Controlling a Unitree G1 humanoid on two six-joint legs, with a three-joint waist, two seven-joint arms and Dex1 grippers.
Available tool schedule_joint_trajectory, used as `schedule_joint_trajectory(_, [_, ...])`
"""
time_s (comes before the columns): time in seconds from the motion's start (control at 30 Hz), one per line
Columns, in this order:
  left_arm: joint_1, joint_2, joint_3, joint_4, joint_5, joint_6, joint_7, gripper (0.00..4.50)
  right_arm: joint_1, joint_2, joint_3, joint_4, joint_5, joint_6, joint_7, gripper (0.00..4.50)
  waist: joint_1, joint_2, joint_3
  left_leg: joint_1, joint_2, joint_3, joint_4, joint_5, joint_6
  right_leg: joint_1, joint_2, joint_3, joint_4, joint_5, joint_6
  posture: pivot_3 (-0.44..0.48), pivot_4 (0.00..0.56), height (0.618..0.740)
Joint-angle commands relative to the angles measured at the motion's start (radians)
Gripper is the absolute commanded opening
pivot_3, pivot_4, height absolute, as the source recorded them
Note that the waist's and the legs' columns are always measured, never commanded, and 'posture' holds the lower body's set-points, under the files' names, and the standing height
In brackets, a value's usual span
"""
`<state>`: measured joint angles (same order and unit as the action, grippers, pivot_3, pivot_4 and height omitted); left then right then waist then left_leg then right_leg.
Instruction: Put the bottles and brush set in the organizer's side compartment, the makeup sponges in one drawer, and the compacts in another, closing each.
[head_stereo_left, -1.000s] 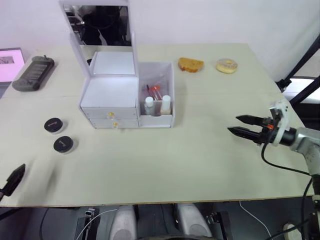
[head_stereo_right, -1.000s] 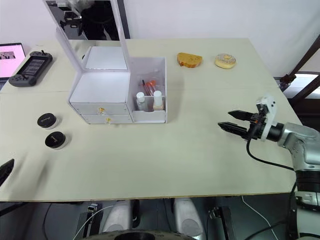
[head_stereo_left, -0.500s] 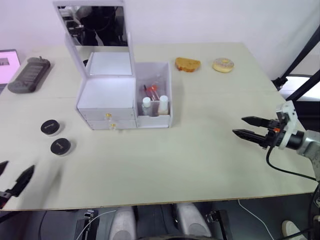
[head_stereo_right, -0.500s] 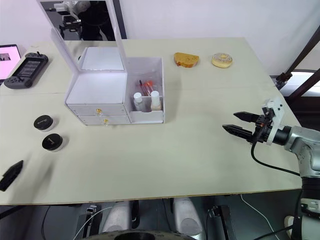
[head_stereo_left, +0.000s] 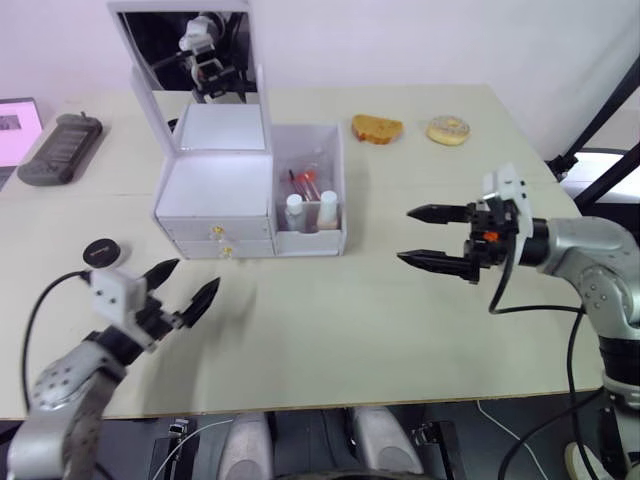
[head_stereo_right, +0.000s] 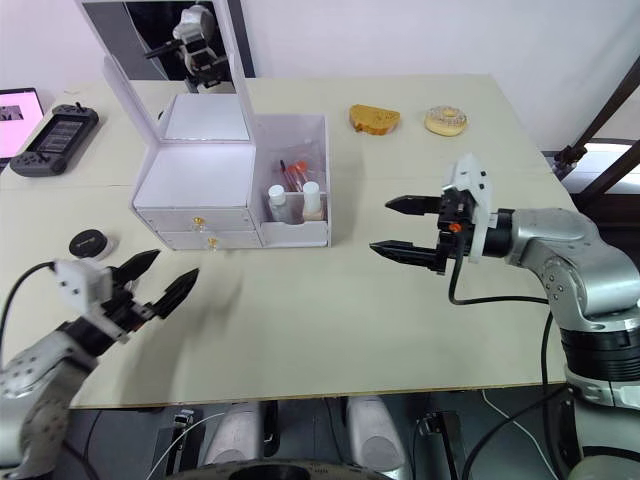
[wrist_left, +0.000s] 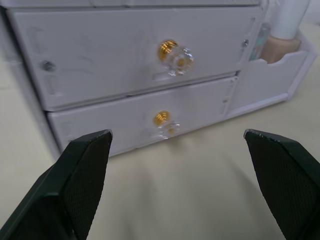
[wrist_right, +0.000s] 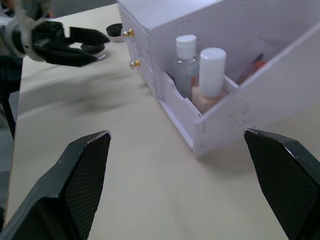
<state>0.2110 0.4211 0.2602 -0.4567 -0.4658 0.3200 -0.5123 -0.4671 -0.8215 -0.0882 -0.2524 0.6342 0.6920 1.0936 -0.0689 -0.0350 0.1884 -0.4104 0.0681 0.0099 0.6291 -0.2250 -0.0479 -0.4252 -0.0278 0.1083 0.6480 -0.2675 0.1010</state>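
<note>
The white organizer (head_stereo_left: 218, 195) stands with its mirror lid up and both drawers shut, upper knob (wrist_left: 172, 52) above lower knob (wrist_left: 162, 120). Its side compartment holds two white-capped bottles (head_stereo_left: 297, 210) (head_stereo_left: 328, 207) and the red-tipped brush set (head_stereo_left: 306, 181). One black compact (head_stereo_left: 103, 252) lies left of the organizer. Another compact (wrist_right: 98, 50) peeks out behind my left gripper. My left gripper (head_stereo_left: 190, 279) is open and empty, low over the table in front of the drawers. My right gripper (head_stereo_left: 405, 236) is open and empty, right of the side compartment. The makeup sponges are out of view.
A grey game controller (head_stereo_left: 64, 146) and a pink-screened device (head_stereo_left: 15, 118) lie at the far left. A piece of bread (head_stereo_left: 377, 128) and a donut (head_stereo_left: 447, 131) sit at the back right. The table's front edge (head_stereo_left: 330, 405) runs beneath both arms.
My left gripper has moved across from the table's front left corner to face the drawers. My right gripper has swung left toward the organizer and risen.
</note>
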Motion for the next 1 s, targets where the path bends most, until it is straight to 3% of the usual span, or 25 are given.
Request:
schedule_joint_trajectory(0.03, [-0.013,-0.062,-0.055,-0.014,0.08,-0.014,0.107,4.46,-0.023,0.003,-0.02,-0.047,0.023,0.012,-0.029,4.5,0.001,0.0,0.0,0.0,0.0,0.0,0.0,0.0,0.0,0.0,0.0,0.0,0.0,0.0,0.0,0.0,0.15,0.74])
schedule_joint_trajectory(0.2, [-0.024,-0.138,-0.128,0.026,0.14,-0.064,0.148,4.46,-0.019,-0.003,-0.021,-0.063,0.018,0.017,-0.045,4.5,0.002,0.0,0.0,0.0,0.0,-0.002,0.001,0.0,0.0,0.0,0.001,0.0,0.001,0.001,0.001,0.0,0.15,0.74])
schedule_joint_trajectory(0.3, [-0.031,-0.182,-0.138,0.068,0.176,-0.098,0.193,3.67,-0.02,-0.008,-0.022,-0.068,0.014,0.017,-0.052,4.5,0.001,0.0,0.0,0.0,0.0,-0.002,0.001,0.0,0.0,0.001,0.001,0.0,0.001,0.001,0.001,0.0,0.15,0.74])
schedule_joint_trajectory(0.37, [-0.046,-0.206,-0.155,0.091,0.225,-0.121,0.232,2.81,-0.022,-0.015,-0.025,-0.07,0.011,0.019,-0.056,4.5,0.002,0.0,0.0,0.0,0.0,-0.003,0.001,0.0,0.0,0.001,0.001,0.0,0.001,0.001,0.002,0.0,0.15,0.74])
schedule_joint_trajectory(1.0, [-0.153,-0.27,-0.21,0.148,0.322,-0.186,0.313,2.81,-0.051,-0.031,-0.013,-0.06,-0.015,0.01,-0.063,4.5,0.015,0.0,0.0,0.0,-0.001,-0.003,0.002,0.0,0.0,0.001,0.001,0.0,0.001,0.001,0.002,0.0,0.15,0.74])
